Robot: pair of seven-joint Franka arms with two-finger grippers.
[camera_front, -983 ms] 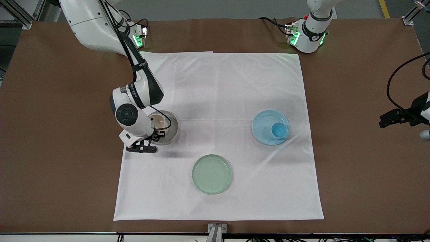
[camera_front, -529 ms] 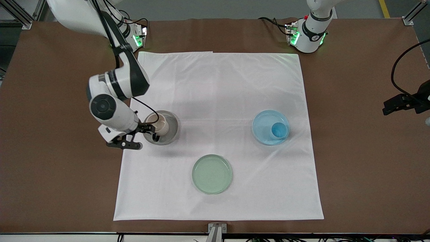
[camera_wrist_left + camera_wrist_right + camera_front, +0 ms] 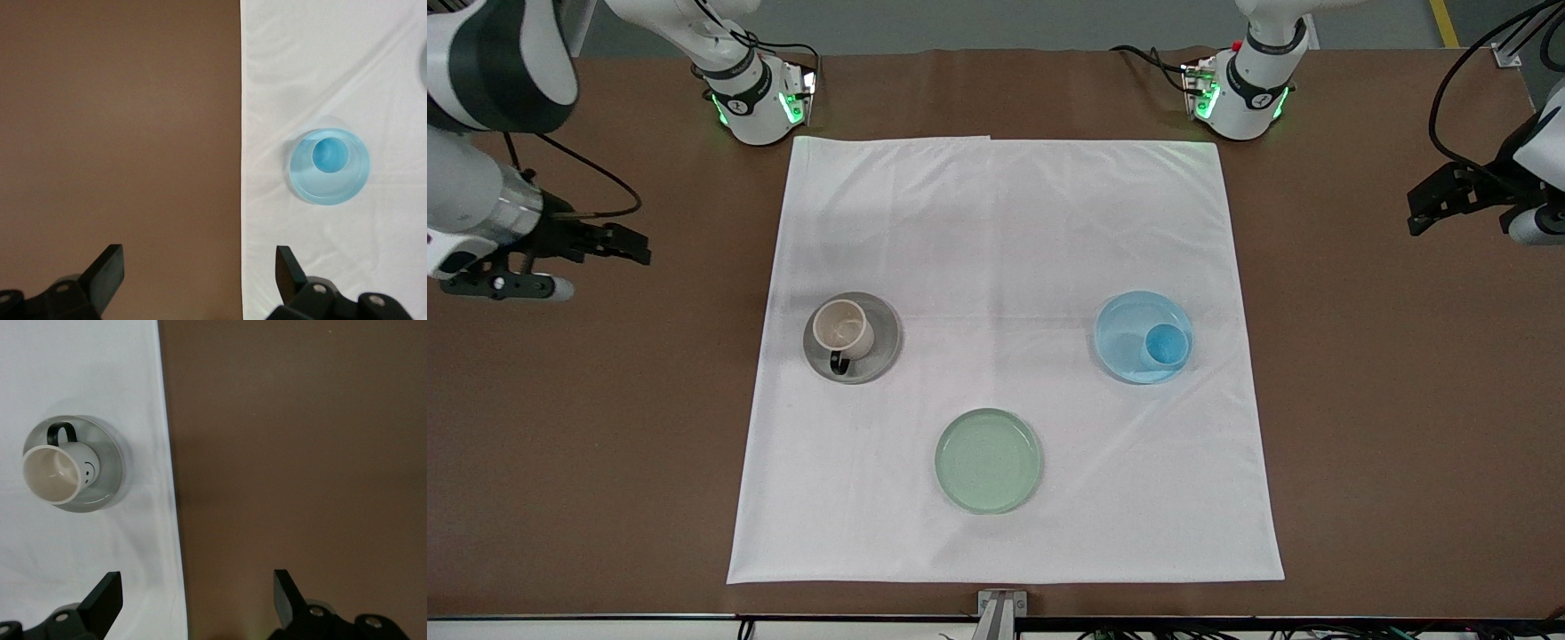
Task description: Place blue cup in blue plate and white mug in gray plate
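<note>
- While both arms hang up off the cloth, front view: white mug (image 3: 842, 326) stands in gray plate (image 3: 853, 338) toward the right arm's end; blue cup (image 3: 1166, 345) stands in blue plate (image 3: 1144, 337) toward the left arm's end. Pale green plate (image 3: 989, 460) is nearer the camera, between them, nothing in it. Nothing blocks any of them.
- Right gripper (image 3: 618, 244) is over bare brown table (image 3: 587, 427), holding nothing; left gripper (image 3: 1430, 197) is over bare table at the other end.
- White cloth (image 3: 1005, 231) covers the table's middle; three plates, one mug, one cup.
- Left wrist view: fingers (image 3: 107, 270) spread wide, empty, over the cloth edge (image 3: 241, 220); blue cup (image 3: 330, 155) in blue plate (image 3: 340, 187).
- Right wrist view: fingers (image 3: 103, 597) spread wide, empty; white mug (image 3: 59, 473), black handle, on gray plate (image 3: 107, 470) by the cloth edge.
</note>
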